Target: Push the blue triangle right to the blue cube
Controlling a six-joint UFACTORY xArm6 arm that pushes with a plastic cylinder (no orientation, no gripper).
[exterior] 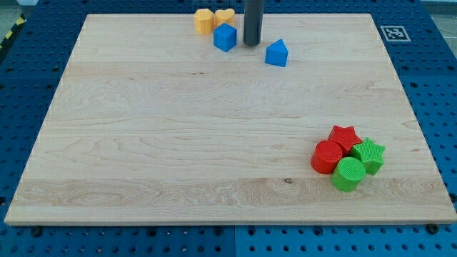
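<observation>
- Count: we see eight blocks in all, two blue, two orange-yellow, two red, two green, plus one rod.
- My tip is the lower end of a straight dark rod coming down from the top edge of the frame; it has no jaws to spread or press, and it holds nothing.
- The tip sits in the gap between the two blue blocks at upper centre, near both; we cannot tell whether it touches either.
- Just left of the tip: the blue cube.
- Just right of the tip and slightly lower in the frame: the blue triangle, well inside the board's top edge.
- The rod itself stands in the straight line between triangle and cube.
- Further left, touching or almost touching the cube's upper-left side: an orange-yellow block and an orange-yellow heart, side by side at the board's top edge.
- Far off at lower right, a tight cluster: red star, red cylinder, green star, green cylinder, all packed against one another.
- Everything rests on a pale wooden board, which lies on a blue perforated table.
- A small black-and-white marker tag sits just off the board's upper-right corner.
</observation>
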